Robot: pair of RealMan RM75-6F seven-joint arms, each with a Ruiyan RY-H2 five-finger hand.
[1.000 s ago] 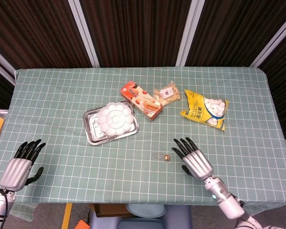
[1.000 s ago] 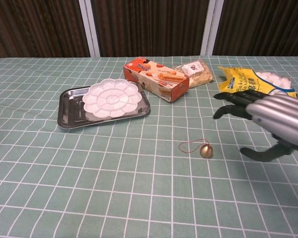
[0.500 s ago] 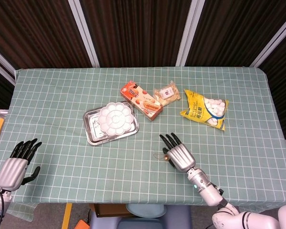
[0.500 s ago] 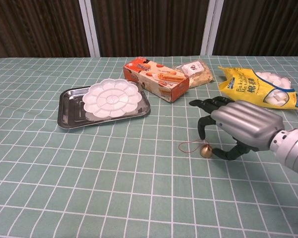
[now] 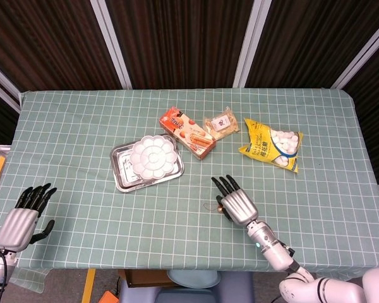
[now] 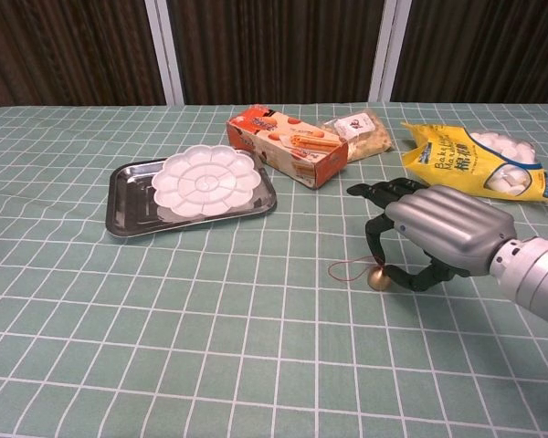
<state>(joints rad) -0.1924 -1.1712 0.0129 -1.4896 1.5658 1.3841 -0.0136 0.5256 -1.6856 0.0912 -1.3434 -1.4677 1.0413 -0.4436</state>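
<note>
R hand (image 6: 436,235) hovering over small brass bell (image 6: 378,278), fingers spread, thumb touching it; L hand (image 5: 24,218) held open, holding nothing.

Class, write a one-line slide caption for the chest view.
Right hand closing on small brass bell beside metal tray.

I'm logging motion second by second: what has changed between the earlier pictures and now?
The right robot hand moved leftward across the table to the small gold bell and now arches over it, fingertips at the bell; a firm grip isn't clear. The left robot hand barely moved. The bell, tray, white palette, snack box and yellow bag stayed put.
</note>
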